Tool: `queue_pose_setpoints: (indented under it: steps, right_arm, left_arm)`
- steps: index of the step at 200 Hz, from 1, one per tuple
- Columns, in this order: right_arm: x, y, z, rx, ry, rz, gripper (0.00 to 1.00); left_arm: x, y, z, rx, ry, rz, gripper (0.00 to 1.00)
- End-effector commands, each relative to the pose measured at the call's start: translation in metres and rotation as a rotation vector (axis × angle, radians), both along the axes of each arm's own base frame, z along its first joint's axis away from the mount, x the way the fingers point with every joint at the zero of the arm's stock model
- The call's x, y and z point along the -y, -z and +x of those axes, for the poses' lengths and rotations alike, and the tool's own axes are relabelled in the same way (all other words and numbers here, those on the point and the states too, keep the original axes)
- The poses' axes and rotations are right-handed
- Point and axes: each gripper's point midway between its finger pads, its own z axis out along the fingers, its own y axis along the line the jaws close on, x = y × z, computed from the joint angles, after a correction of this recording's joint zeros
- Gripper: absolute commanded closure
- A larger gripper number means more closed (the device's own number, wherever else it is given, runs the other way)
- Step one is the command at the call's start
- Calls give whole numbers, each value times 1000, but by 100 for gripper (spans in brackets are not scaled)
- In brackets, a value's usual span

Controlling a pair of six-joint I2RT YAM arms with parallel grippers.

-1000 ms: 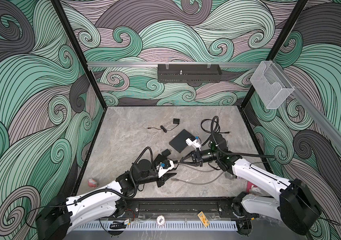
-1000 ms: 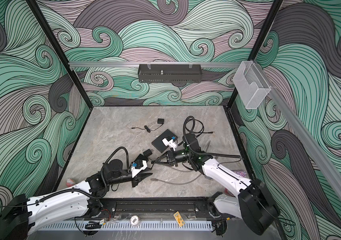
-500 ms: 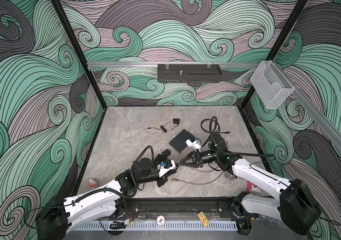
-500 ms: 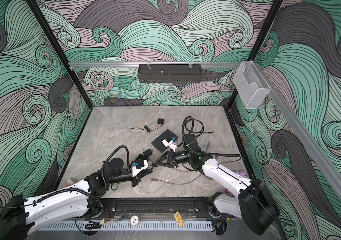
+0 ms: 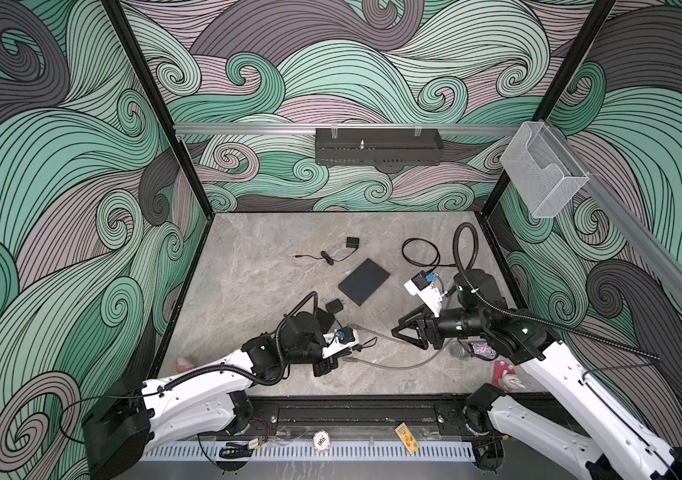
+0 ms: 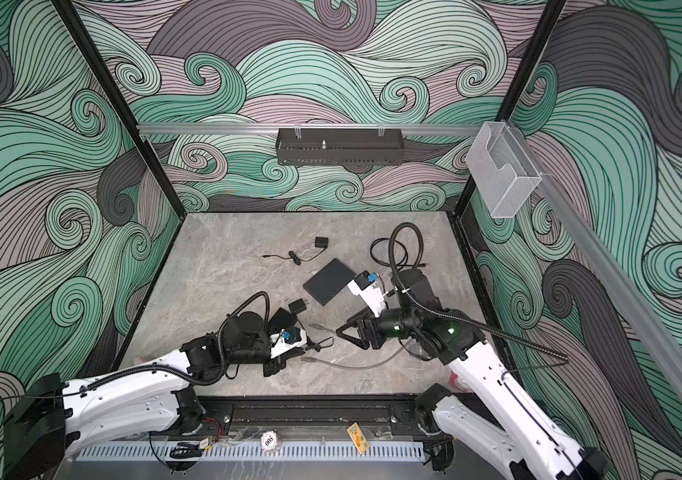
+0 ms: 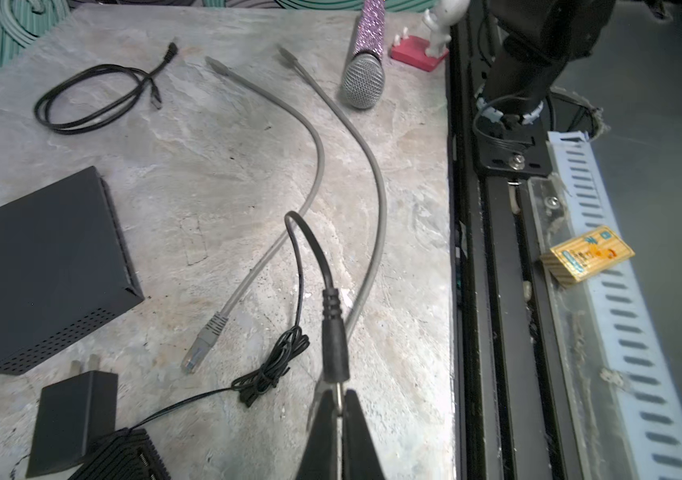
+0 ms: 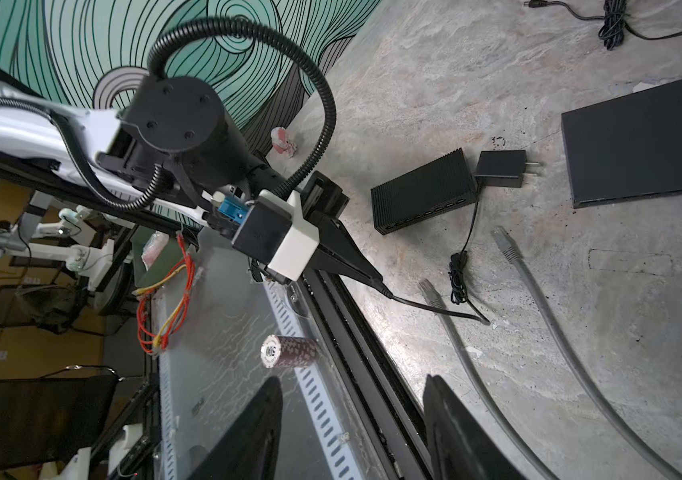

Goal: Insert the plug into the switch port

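My left gripper (image 7: 339, 395) is shut on the metal tip of the black barrel plug (image 7: 334, 336). It holds the plug low over the front of the table in both top views (image 5: 351, 352) (image 6: 310, 345). The plug's thin cable loops back to a black adapter (image 7: 73, 419). That adapter lies beside the small ribbed black switch (image 8: 422, 191), which has a row of ports along one side. The switch lies just behind the left wrist (image 5: 324, 319). My right gripper (image 8: 352, 380) is open and empty, a short way right of the plug (image 5: 396, 331).
A larger flat black box (image 5: 364, 281) lies mid-table. Two grey network cables (image 7: 318, 166) (image 7: 376, 187) curve across the front. A glitter microphone (image 7: 364, 79) and a red-based figurine (image 7: 418, 52) sit at front right. A coiled black cable (image 5: 420, 251) and a second adapter (image 5: 352, 242) lie behind.
The left gripper has shut on the plug. The right gripper has opened, let the plug's cable go and drawn back to the right.
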Motion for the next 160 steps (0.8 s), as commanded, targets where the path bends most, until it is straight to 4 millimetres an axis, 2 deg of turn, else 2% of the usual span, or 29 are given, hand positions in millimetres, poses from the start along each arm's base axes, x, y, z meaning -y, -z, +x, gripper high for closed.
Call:
queue_pose_setpoints:
  steps: [1, 13, 29, 45, 62, 92, 129, 160]
  right_arm:
    - [-1, 19, -25, 180, -171, -25, 41]
    - [-2, 24, -40, 276, -261, -15, 39]
    - [-3, 26, -48, 333, -319, -5, 42]
    - [-3, 31, -48, 389, -369, -60, 55]
    - [-3, 46, -45, 452, -436, -189, 64]
    - [-18, 69, -43, 531, -572, -330, 64]
    - [-36, 85, -31, 597, -580, -336, 72]
    - [-43, 96, -33, 559, -623, -340, 75]
  left_arm:
    - [6, -1, -21, 7, 148, 24, 100]
    - [7, 0, -27, 5, 184, 23, 100]
    - [9, 0, -33, 4, 223, 19, 100]
    - [9, 0, -36, 6, 240, 15, 100]
    - [10, -2, -39, 10, 257, 9, 100]
    - [10, -6, -46, 12, 282, -6, 100]
    - [10, -11, -52, 9, 310, -27, 100]
    - [11, -11, -55, 0, 327, -29, 100]
